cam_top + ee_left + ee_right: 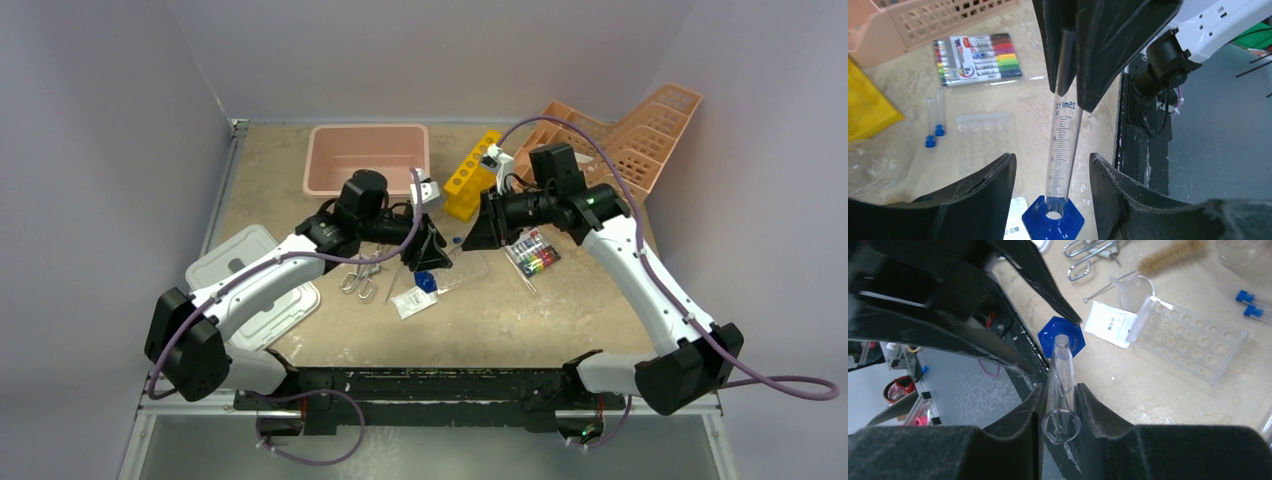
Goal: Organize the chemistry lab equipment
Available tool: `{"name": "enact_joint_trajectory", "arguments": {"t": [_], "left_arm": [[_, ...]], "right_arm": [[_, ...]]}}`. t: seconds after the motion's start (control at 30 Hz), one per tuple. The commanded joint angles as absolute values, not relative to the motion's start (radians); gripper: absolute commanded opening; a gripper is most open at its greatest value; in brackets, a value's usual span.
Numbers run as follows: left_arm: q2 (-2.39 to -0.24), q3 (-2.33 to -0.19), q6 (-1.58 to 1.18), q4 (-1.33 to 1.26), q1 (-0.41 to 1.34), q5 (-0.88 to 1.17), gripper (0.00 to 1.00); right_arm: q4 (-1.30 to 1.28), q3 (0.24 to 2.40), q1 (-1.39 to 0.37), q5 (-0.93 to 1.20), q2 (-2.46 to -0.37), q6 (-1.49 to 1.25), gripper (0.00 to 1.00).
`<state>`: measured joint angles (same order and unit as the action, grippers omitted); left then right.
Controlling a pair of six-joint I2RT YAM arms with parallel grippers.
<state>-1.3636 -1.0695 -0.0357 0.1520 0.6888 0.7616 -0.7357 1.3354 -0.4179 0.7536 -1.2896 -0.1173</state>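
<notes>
My right gripper (pixel 1060 390) is shut on the open top end of a clear graduated cylinder (pixel 1062 367). The cylinder slants down to a blue hexagonal piece (pixel 1048 335), its foot, in the air. In the left wrist view the cylinder (pixel 1063 140) meets the blue hexagonal piece (pixel 1053 222) between my left gripper's (pixel 1052 160) fingers. That gripper is open, with a gap on each side of the tube. From above, the left gripper (pixel 428 255) and right gripper (pixel 475 232) face each other mid-table. Silver tongs (pixel 1088 252), a bristle brush (pixel 1168 255), a clear well plate (pixel 1193 335) and blue-capped tubes (pixel 934 120) lie around.
A pack of coloured markers (pixel 978 57) and a white packet (pixel 1110 322) lie near the grippers. At the back stand a pink bin (pixel 367 158), a yellow tube rack (pixel 472 175) and orange baskets (pixel 620 135). A white lidded box (pixel 250 285) sits at the left.
</notes>
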Motion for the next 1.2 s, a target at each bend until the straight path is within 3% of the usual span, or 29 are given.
{"name": "enact_joint_trajectory", "arguments": {"t": [0.0, 0.1, 0.3, 0.37, 0.43, 0.5, 0.6, 0.67, 0.8, 1.0, 1.17], "left_arm": [[-1.394, -1.117, 0.032, 0.19, 0.714, 0.824, 0.53], [-1.397, -1.12, 0.04, 0.198, 0.714, 0.819, 0.43], [-1.402, -1.14, 0.057, 0.222, 0.714, 0.86, 0.03], [-1.403, -1.145, 0.06, 0.227, 0.714, 0.863, 0.0], [-1.401, -1.152, 0.072, 0.241, 0.714, 0.854, 0.0], [-1.396, -1.157, 0.071, 0.252, 0.713, 0.84, 0.0], [-1.39, -1.159, 0.033, 0.249, 0.697, 0.838, 0.0], [-1.37, -1.135, -0.021, 0.203, 0.678, 0.815, 0.0], [-1.29, -1.066, -0.178, 0.041, 0.623, 0.706, 0.0], [-1.17, -0.97, -0.35, -0.136, 0.493, 0.39, 0.0], [-1.161, -1.018, -0.465, -0.131, 0.492, 0.023, 0.0]], "right_arm": [[-0.725, 1.39, -0.42, 0.854, -1.293, -0.086, 0.13], [-0.727, 1.386, -0.423, 0.855, -1.296, -0.081, 0.13], [-0.732, 1.379, -0.432, 0.838, -1.296, -0.075, 0.14], [-0.732, 1.384, -0.433, 0.834, -1.3, -0.075, 0.19], [-0.734, 1.391, -0.433, 0.819, -1.301, -0.077, 0.31], [-0.745, 1.4, -0.432, 0.817, -1.292, -0.081, 0.53], [-0.623, 1.405, -0.427, 0.72, -1.243, -0.195, 0.77], [-0.547, 1.415, -0.425, 0.666, -1.214, -0.248, 0.86], [-0.446, 1.476, -0.424, 0.472, -1.209, -0.364, 0.87], [-0.17, 1.356, -0.424, -0.177, -1.137, -0.552, 0.8], [-0.117, 1.373, -0.425, -0.248, -1.195, -0.605, 0.73]]}}
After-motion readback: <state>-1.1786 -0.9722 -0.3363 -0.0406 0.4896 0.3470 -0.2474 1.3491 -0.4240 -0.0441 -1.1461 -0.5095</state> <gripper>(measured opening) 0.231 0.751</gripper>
